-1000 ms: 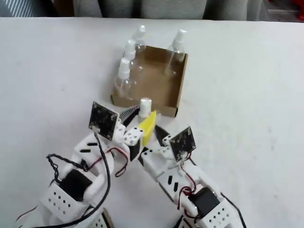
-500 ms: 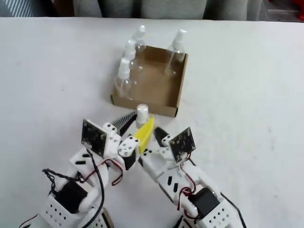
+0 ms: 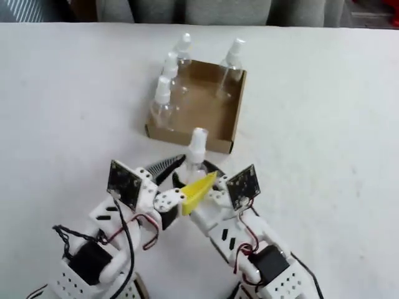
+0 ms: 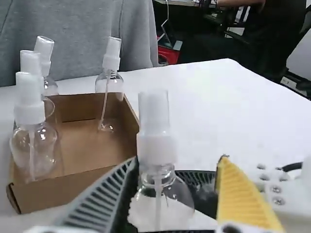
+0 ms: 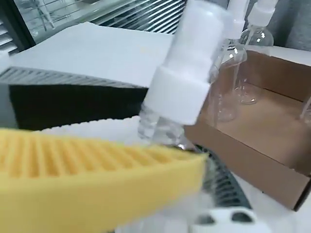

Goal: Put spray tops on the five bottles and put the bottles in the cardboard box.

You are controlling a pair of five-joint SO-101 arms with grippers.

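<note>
So the last bottle (image 3: 197, 153) has its spray top (image 3: 198, 138) on and stands upright on the desk (image 3: 324, 124), just below the near wall of the cardboard box (image 3: 171, 134), about frame centre. The other four bottles (image 3: 163, 104) are in the box, capped.

The left hand (image 3: 198, 169) is spread wide. Its ribbed black finger sits on one side of the bottle's belly and the yellow one is swung off to the other. The right hand (image 3: 212, 177) is right next to the bottle too, but I honestly can't tell its state.

Looks like empty clear plastic to me, so it's probably light, slick and tippy with that tall top. I'd grab the round belly low, gently, not the skinny neck.
</note>
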